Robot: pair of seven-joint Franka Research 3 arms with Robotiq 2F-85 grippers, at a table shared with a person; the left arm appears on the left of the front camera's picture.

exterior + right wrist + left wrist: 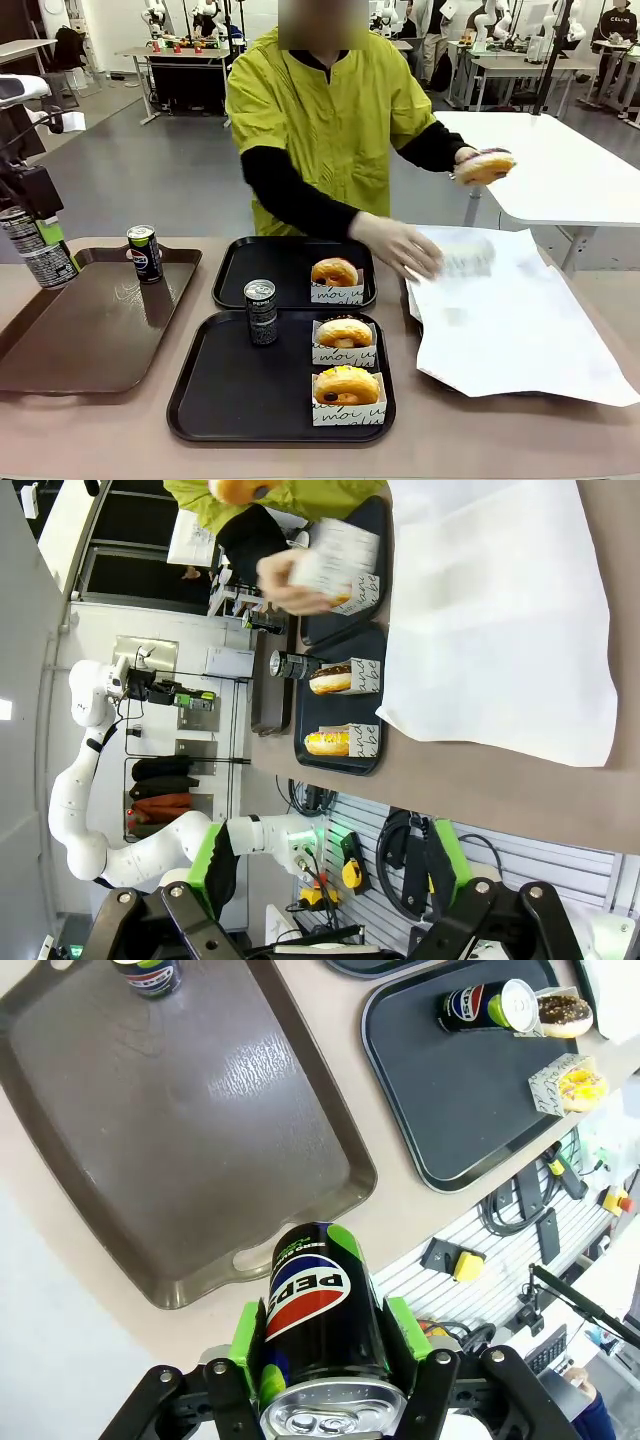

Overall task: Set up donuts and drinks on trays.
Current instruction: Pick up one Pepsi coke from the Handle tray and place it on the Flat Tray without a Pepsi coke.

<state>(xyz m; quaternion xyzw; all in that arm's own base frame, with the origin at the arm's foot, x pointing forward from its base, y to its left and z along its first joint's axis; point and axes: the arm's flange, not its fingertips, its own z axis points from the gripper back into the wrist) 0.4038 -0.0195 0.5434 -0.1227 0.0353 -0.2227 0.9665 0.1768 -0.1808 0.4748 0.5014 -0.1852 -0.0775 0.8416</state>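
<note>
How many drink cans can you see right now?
3. A held can is in the left end effector; a second can stands at the far end of the brown tray; a third can stands on the near black tray. The white paper could hide more.

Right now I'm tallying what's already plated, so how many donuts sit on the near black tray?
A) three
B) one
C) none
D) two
D: two sleeved donuts sit one behind the other on the near black tray, beside a standing Pepsi can.
</note>
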